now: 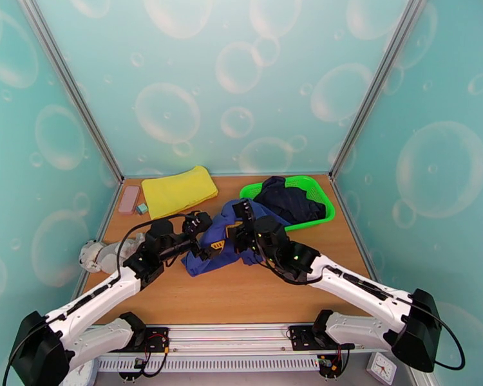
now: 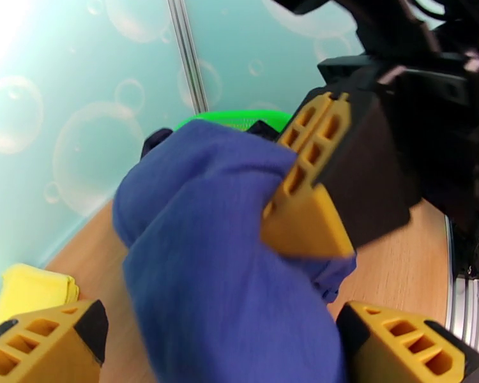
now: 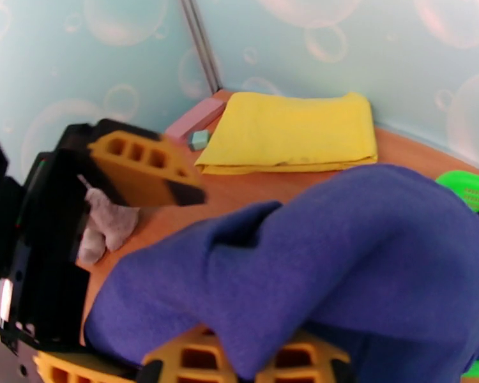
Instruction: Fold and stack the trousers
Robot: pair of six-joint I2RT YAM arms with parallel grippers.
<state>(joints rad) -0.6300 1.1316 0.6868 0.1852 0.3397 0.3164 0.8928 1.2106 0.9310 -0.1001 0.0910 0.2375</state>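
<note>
The royal-blue trousers lie bunched in the middle of the table, partly lifted. My right gripper is shut on a fold of the trousers, its orange fingers pinching the cloth from below in the right wrist view. My left gripper stands open just left of the bunch, facing it. In the left wrist view its fingertips spread wide on either side of the trousers, apart from the cloth. The right gripper's orange finger presses into the fold there.
A green basket at the back right holds a dark navy garment. A folded yellow cloth lies at the back left, beside a pink block and a small teal block. A grey stuffed toy sits at the left edge.
</note>
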